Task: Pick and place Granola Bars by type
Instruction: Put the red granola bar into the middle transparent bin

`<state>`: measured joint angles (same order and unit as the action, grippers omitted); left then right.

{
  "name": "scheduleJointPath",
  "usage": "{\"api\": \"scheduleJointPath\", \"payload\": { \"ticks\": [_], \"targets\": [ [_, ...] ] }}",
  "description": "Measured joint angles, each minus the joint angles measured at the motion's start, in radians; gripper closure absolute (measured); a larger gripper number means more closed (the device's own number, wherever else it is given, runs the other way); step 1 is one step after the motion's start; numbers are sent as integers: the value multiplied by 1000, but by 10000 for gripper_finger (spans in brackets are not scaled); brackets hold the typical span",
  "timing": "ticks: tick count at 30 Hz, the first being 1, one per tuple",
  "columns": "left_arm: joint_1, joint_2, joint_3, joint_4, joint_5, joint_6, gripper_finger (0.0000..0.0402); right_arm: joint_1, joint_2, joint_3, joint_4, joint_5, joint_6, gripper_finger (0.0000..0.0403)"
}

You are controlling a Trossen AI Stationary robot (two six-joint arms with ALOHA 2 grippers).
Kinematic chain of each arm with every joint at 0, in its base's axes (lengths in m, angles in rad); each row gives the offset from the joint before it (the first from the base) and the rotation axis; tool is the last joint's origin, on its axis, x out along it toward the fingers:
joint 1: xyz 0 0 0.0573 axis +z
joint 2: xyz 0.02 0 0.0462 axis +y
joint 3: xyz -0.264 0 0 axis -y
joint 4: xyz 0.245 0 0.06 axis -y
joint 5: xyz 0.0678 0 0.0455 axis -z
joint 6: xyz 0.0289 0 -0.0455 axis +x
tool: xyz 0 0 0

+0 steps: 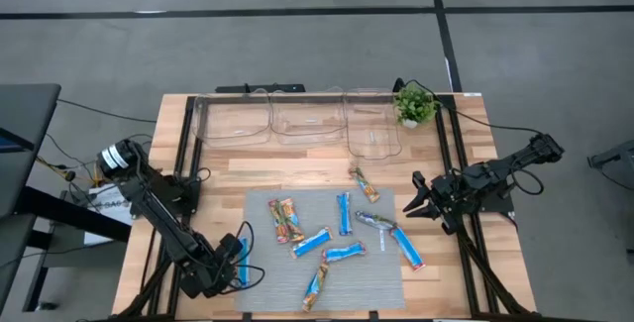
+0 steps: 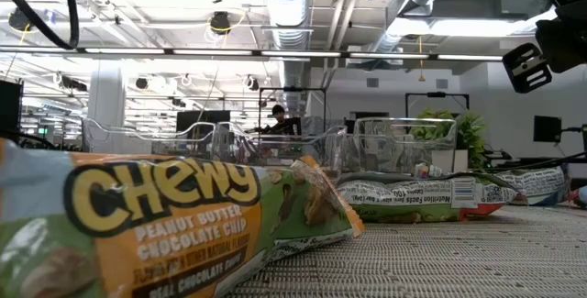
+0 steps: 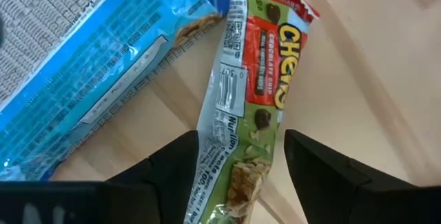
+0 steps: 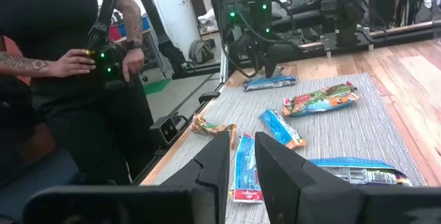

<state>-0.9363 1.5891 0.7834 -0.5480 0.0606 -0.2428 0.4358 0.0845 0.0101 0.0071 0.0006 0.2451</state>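
Note:
My left gripper (image 3: 241, 148) is open near the table's front left corner (image 1: 234, 259) and points down. Its fingers stand on either side of a red-and-green Chewy granola bar (image 3: 256, 79) that lies flat on the wood. I see no touch. A blue bar (image 3: 89, 79) lies beside it (image 1: 242, 266). On the grey mat (image 1: 267, 292) lie several more bars: orange-brown (image 1: 285, 219), blue (image 1: 344, 213) and silvery-green (image 1: 376, 221). My right gripper (image 1: 416, 203) waits shut and level at the mat's right edge (image 4: 241, 162).
Three clear bins (image 1: 235, 121) (image 1: 309, 121) (image 1: 373, 132) stand along the far edge, with a small potted plant (image 1: 414, 104) to their right. Wood lies between bins and mat. A person (image 4: 76, 58) stands beyond the table's front edge.

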Motion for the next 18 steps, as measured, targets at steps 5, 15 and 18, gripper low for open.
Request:
{"api": "scheduleJointPath", "payload": {
  "ticks": [5, 15, 18],
  "targets": [
    [-2, 5, 0, 5, -32, -3, 190, 0, 0, 0, 0, 0, 0, 341],
    [0, 7, -2, 14, -51, -30, 281, 0, 0, 0, 0, 0, 0, 341],
    [0, 8, -2, 20, -48, -33, 304, 0, 0, 0, 0, 0, 0, 341]
  ]
}}
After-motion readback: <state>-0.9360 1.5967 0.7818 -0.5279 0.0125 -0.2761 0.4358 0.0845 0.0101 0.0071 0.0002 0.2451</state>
